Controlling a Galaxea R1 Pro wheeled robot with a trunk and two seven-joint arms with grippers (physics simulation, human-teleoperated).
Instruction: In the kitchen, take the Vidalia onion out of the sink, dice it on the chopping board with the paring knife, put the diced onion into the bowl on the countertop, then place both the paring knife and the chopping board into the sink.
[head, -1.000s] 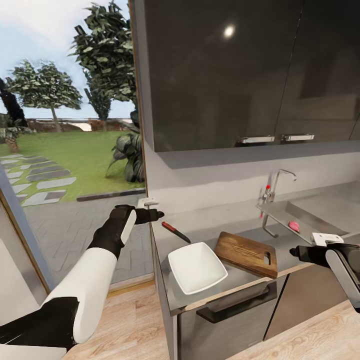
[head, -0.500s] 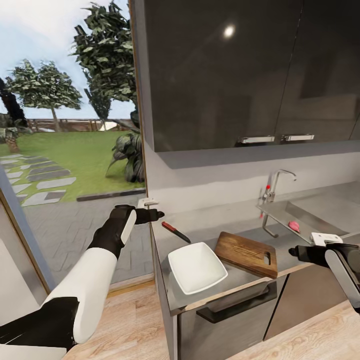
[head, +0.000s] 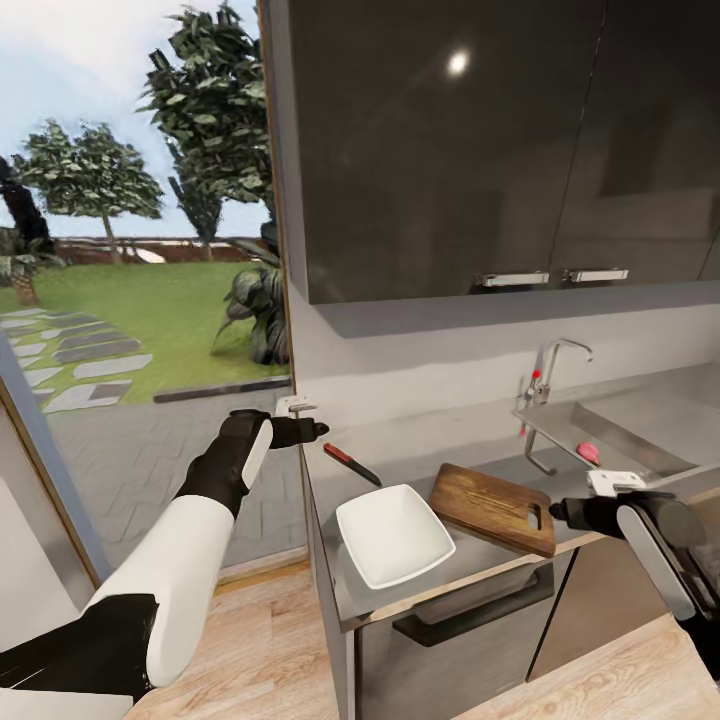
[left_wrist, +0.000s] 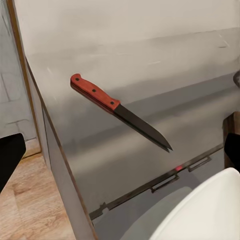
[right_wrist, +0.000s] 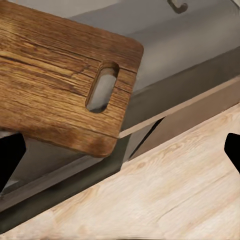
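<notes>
At far left, beyond a glass wall, we see a lawn (head: 150, 310) with trees and stepping stones. Our left arm reaches forward, its left tool (head: 318, 430) hanging off the end of the grey surface (head: 480, 450); the head view is too small to show whether its fingers are together or apart, and we cannot tell from the wrist view either.

Just past that tool lies the knife (head: 352, 465), red handle toward the wall, dark blade pointing toward the bowl (head: 393, 535) — flat on the surface and touched by nothing. The left wrist view shows the knife (left_wrist: 120, 111) alone on the grey top, with the bowl's white rim (left_wrist: 205, 212) at the picture's corner.

The white square bowl sits near the front edge, beside the wooden board (head: 495, 507). The board lies at an angle, its handle slot toward our right arm, one corner over the front edge. In the right wrist view the board (right_wrist: 55, 80) overhangs that edge above the wooden floor (right_wrist: 175, 190).

The right tool (head: 560, 513) hovers just off the board's slotted end, not touching it; the dark finger tips at either edge of the wrist view stand wide apart.

Farther right, the steel sink (head: 640, 440) holds a pink onion (head: 588, 452) below the chrome tap (head: 555, 365). Dark cabinets (head: 470, 150) hang overhead.
</notes>
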